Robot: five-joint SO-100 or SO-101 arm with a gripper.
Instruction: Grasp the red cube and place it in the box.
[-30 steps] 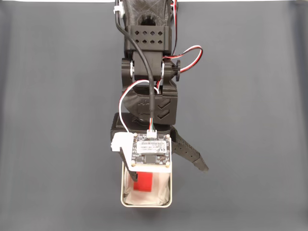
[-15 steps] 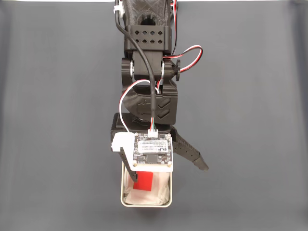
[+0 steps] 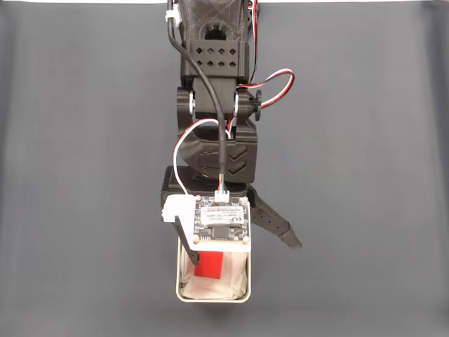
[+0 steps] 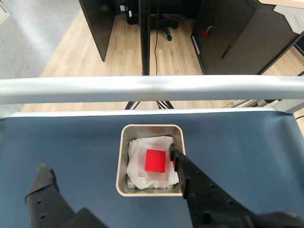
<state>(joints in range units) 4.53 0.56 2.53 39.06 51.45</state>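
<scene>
Dark blue worktop (image 4: 57, 142) stretched under the arm, with wood floor and desk legs beyond its rail in the wrist view. The cube (image 4: 155, 160) lay flat on the wrinkled paper inside the box (image 4: 121, 161), just beside the tip of the right-hand finger (image 4: 183, 166) and free of it; the other finger (image 4: 42, 183) stood well off to the left, over bare worktop outside the box. So the gripper (image 4: 109, 172) was spread wide and held nothing.

Against the fixed view half a second before, very little had moved: the cube (image 3: 209, 265) sat in the same spot in the box (image 3: 212, 298), and the arm had shifted only slightly, the splayed finger (image 3: 275, 223) a touch higher. A second before, the cube already lay in much the same spot in the box.

Judged from that, the release was done and the cube had settled, so the placing looked finished, with only the withdrawal left.
</scene>
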